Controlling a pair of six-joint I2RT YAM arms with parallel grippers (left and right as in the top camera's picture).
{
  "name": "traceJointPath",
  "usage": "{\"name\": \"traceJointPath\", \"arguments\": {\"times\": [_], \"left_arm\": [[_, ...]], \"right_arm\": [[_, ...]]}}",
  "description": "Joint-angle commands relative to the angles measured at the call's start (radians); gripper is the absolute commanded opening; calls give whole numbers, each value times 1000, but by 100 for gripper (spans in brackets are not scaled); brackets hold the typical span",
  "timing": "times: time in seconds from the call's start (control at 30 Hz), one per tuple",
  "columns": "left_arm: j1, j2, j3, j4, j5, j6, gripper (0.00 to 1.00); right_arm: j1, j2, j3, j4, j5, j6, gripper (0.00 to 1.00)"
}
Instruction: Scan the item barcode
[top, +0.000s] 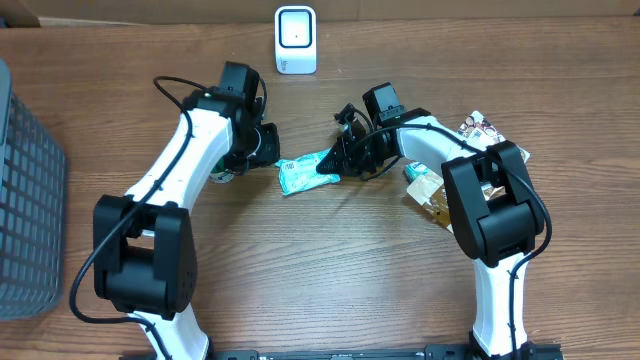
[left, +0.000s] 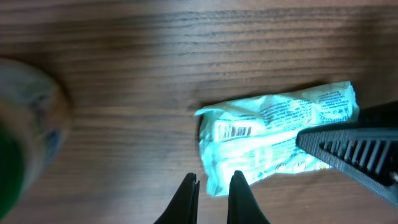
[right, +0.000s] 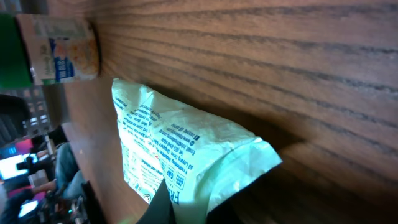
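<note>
A mint-green packet (top: 308, 172) lies on the wooden table (top: 330, 270) in front of the white scanner (top: 295, 40), well apart from it and on the side toward the arm bases, its barcode (left: 239, 130) facing up. The right gripper (top: 342, 158), in front of the scanner and slightly to its right, has its jaws closed on the packet's right end, and the film bunches between the fingertips in the right wrist view. The left gripper (top: 268, 150), in front of the scanner and slightly to its left, has its jaws drawn nearly together and holds nothing; the packet's near corner lies just past its fingertips (left: 239, 196). A green-capped container (top: 225, 176) lies farther left of the scanner, beside the left gripper. Snack packets (top: 428, 192) lie well to the scanner's right, partly under the right arm. A grey basket (top: 25, 190) stands far to the scanner's left, at the table's edge.
</note>
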Motion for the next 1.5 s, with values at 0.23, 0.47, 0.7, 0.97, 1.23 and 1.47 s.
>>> {"name": "traceJointPath", "arguments": {"times": [0.23,0.47,0.7,0.97,1.23,1.47], "left_arm": [[230,-150,303,-208,10,66,6],[341,-138,303,-253,8,66,39],[346,-138,301,-253,9,66,100],[346,-138,301,-253,9,66,99],[346,-138,301,-253,9,66,100],[346,-138,301,-253,9,66,99]], "right_arm": [[-41,-188,-1,-13,-48,-64,4],[-31,-455,-1,-22,-18,-63,4],[-31,-597,-1,-56,1,-63,4],[-31,-601,4,-51,150,-39,4],[23,-550,143,-55,507,-85,4],[112,-379,242,154,1041,-323,4]]}}
